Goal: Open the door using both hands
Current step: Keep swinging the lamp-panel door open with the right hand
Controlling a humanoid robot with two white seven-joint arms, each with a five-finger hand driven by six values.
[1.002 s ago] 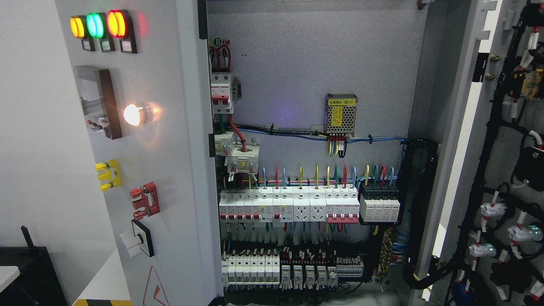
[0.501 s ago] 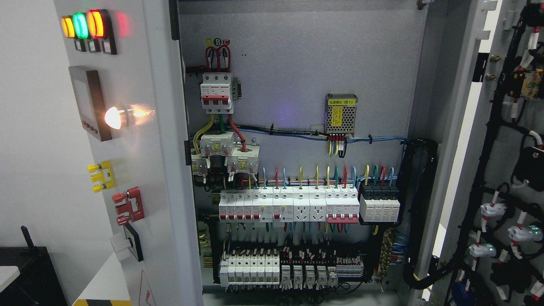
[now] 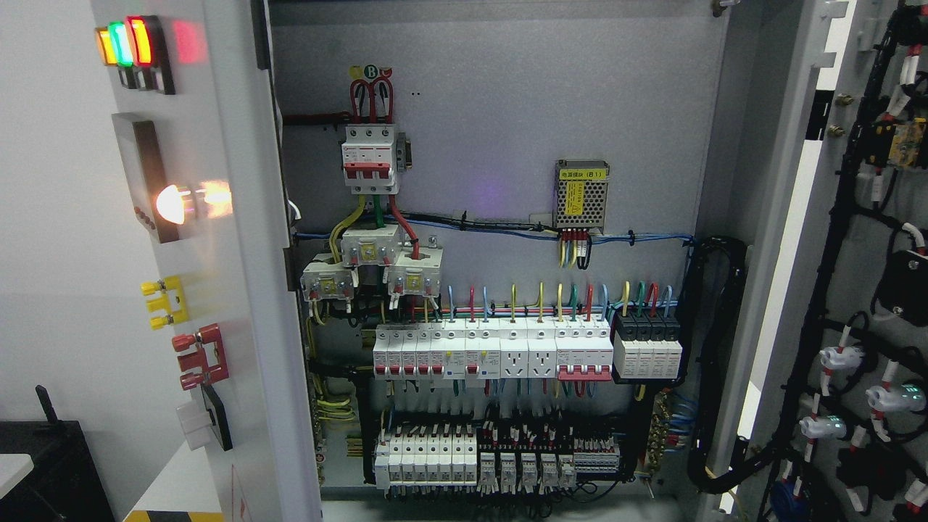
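The grey left door (image 3: 239, 304) of the electrical cabinet stands swung out at the picture's left. Its outer face carries three lit lamps (image 3: 123, 45), a glowing white lamp (image 3: 174, 203), a yellow handle (image 3: 165, 301), a red handle (image 3: 201, 357) and a rotary switch (image 3: 203, 426). The right door (image 3: 834, 290) hangs wide open at the right, its inner side covered in black wiring. Between them the cabinet interior (image 3: 507, 145) shows rows of white breakers (image 3: 493, 351) and a small power supply (image 3: 581, 194). Neither of my hands appears anywhere.
A black box (image 3: 43, 464) sits at the lower left beside a white wall. A thick black cable bundle (image 3: 714, 362) runs down the cabinet's right inner side. A yellow-black striped edge (image 3: 167, 516) shows at the bottom left.
The left door has swung further open toward the left, uncovering more of the breakers and wiring on the cabinet's left side. The right door has not moved.
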